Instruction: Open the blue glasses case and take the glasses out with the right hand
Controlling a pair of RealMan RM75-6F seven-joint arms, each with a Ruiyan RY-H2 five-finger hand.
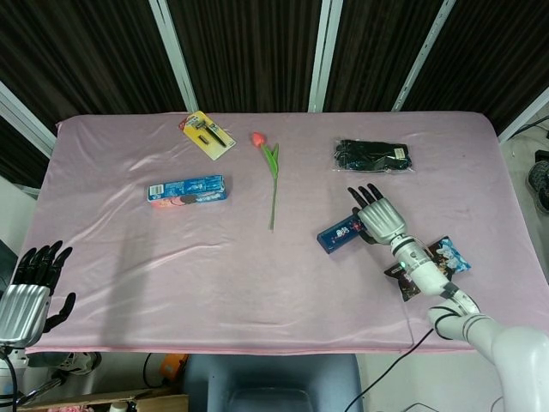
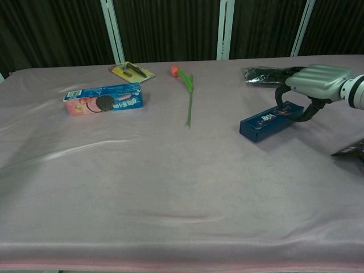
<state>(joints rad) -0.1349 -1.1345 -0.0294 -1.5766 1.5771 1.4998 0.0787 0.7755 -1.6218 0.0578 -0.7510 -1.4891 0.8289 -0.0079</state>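
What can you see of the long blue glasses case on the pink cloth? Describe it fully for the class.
The long blue box-shaped glasses case looks like dark blue printed card or plastic, with pale lettering and a small reddish mark on top. It is closed and lies flat on the pink tablecloth, angled, right of the tulip stem. The silver right hand arches over its far end, dark fingers curled down around it; whether they press it is unclear.

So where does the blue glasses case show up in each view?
Head view: blue glasses case lies right of centre, under the right hand.
Chest view: it sits at the right, the hand's fingers curled over its far end.
Shared landmark: the tulip, to the case's left in both.
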